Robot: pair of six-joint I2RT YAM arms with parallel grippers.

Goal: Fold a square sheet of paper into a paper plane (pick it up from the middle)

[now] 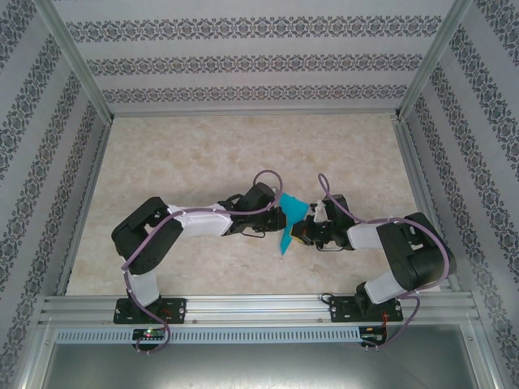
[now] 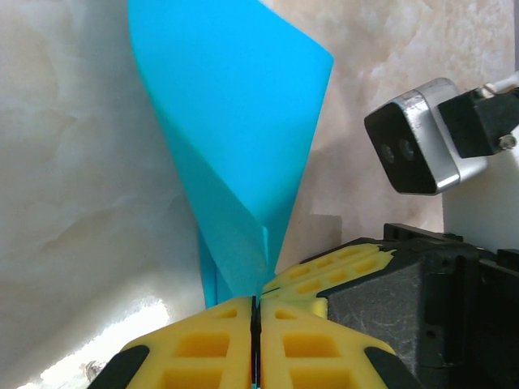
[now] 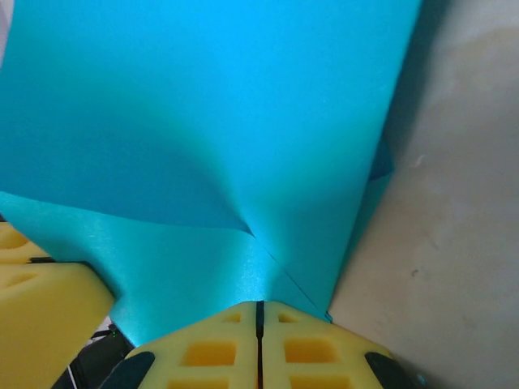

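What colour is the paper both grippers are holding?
The paper is plain turquoise-blue, unmarked; it shows best in the right wrist view.

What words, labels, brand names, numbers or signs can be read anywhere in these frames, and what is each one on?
None can be read.
Turquoise paper: plain, unmarked.
Wallpaper: ornamental pattern, no letters.
Silver wrist camera: no legible marking.
Yellow finger pads: moulded recesses, no print.
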